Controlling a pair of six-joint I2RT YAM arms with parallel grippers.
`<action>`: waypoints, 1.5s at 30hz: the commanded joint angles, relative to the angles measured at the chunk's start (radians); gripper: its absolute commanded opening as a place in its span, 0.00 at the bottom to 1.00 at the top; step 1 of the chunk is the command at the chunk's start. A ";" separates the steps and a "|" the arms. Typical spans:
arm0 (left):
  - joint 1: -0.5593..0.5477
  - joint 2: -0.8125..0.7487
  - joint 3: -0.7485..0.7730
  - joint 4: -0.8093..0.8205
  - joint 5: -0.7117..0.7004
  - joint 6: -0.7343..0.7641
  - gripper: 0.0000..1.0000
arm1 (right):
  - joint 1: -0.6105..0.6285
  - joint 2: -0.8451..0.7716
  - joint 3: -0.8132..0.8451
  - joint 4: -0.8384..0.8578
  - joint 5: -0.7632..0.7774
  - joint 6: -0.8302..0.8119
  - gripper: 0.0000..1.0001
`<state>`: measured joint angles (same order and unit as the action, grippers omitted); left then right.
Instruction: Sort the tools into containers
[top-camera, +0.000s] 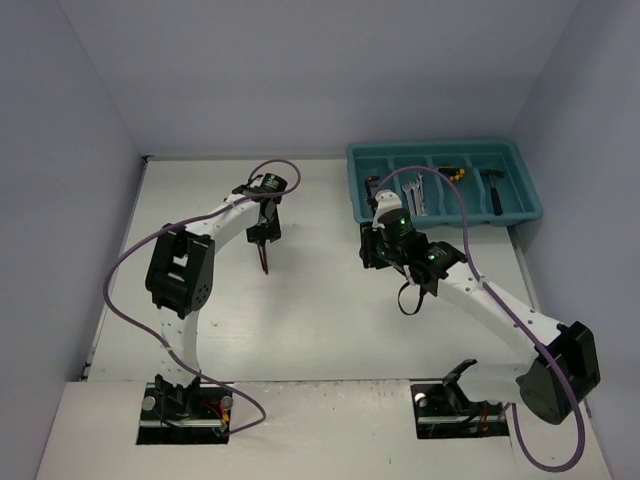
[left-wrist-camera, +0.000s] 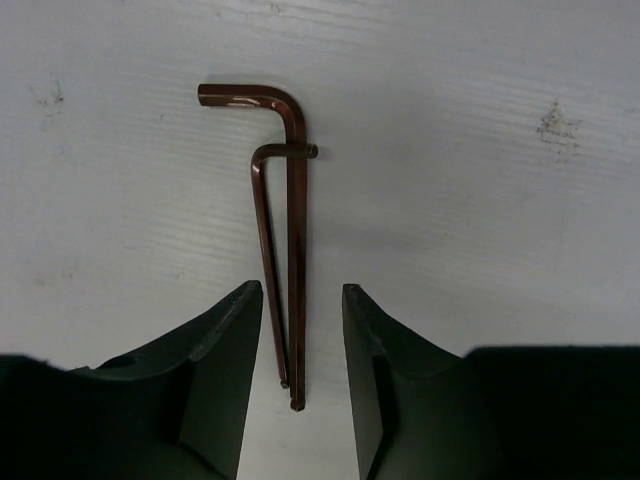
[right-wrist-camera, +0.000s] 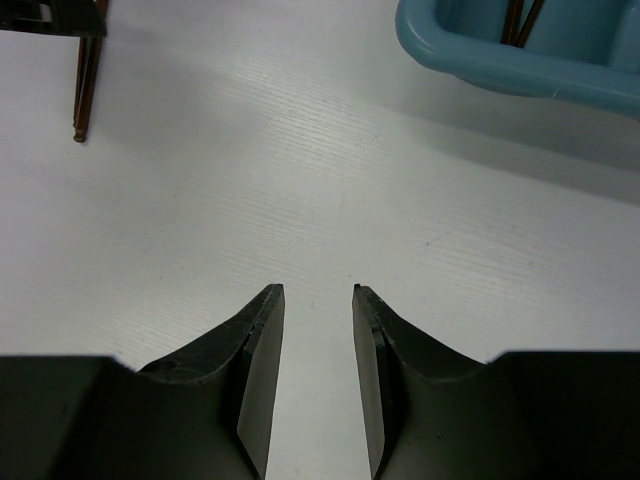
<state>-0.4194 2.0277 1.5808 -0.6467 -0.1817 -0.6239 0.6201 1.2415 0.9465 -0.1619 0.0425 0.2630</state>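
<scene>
White table (top-camera: 330, 300), plain grey walls (top-camera: 300, 70), teal tray (top-camera: 445, 150) at the far right. Left gripper (top-camera: 264, 240) is down over two reddish hex keys (left-wrist-camera: 297, 220) lying side by side on the table, left of centre and well apart from the tray. Jaws are narrow and straddle both long shafts, with a small gap visible each side, so not pinching yet. Right gripper (right-wrist-camera: 316, 295) hovers near the tray's near-left corner, jaws narrowly apart, nothing between them. Tray has wrenches (top-camera: 417, 195), yellow bits (top-camera: 455, 173) and a small hammer (top-camera: 494, 190) in separate compartments. The leftmost one shows reddish rods (right-wrist-camera: 520, 20), likely more hex keys. Step as I read it: pickup of the last loose keys. Next: close squarely on both shafts, lift level, carry to the leftmost compartment. Risk: the thinner key slips out.
</scene>
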 joint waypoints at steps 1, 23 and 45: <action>-0.002 0.003 0.090 0.012 -0.013 0.000 0.33 | -0.010 -0.076 -0.006 0.025 -0.009 0.016 0.31; -0.093 0.106 0.134 0.004 0.043 -0.016 0.00 | -0.033 -0.132 0.006 -0.022 0.004 -0.016 0.32; -0.213 -0.186 0.173 0.530 0.484 -0.184 0.00 | -0.034 -0.197 0.116 0.009 -0.065 0.082 0.40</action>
<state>-0.6327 1.8034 1.5918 -0.2454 0.2287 -0.7950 0.5941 1.1070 0.9965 -0.2051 -0.0788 0.3144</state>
